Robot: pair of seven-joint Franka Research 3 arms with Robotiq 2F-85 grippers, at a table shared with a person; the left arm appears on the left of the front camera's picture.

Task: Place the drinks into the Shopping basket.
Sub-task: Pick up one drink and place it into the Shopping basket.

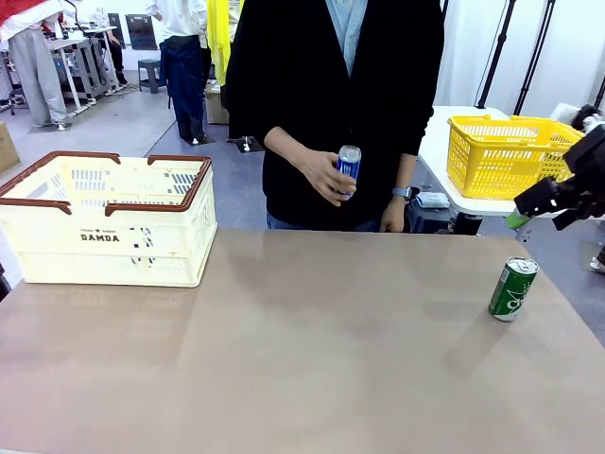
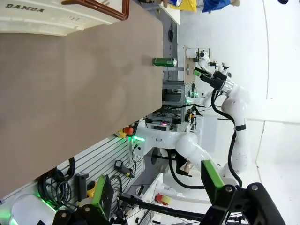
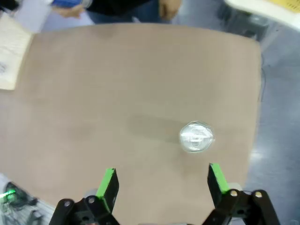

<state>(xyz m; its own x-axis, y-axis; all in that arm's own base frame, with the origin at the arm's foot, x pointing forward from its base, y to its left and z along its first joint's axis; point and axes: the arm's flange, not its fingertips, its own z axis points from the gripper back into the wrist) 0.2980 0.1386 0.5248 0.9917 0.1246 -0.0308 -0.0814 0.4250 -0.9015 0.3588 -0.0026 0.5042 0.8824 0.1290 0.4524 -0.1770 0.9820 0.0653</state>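
Observation:
A green can [image 1: 512,288] stands upright on the table near its right edge. From above, its silver top [image 3: 197,137] shows just beyond my right gripper [image 3: 163,183], which hangs open over the table with nothing between its fingers. Seen from the front, that gripper [image 1: 541,210] hovers above and right of the can. A person across the table holds a blue can [image 1: 349,165] in one hand. The cream Shopping basket [image 1: 104,227] with its brown rim sits at the table's far left. My left gripper [image 2: 157,187] is open and empty, far from the green can [image 2: 164,62] and the basket [image 2: 56,16].
A yellow mesh basket [image 1: 506,151] rests on a white side table behind the right arm. The brown tabletop [image 1: 302,350] is bare between the basket and the green can. Off the table's near side, cables and equipment [image 2: 93,178] hang.

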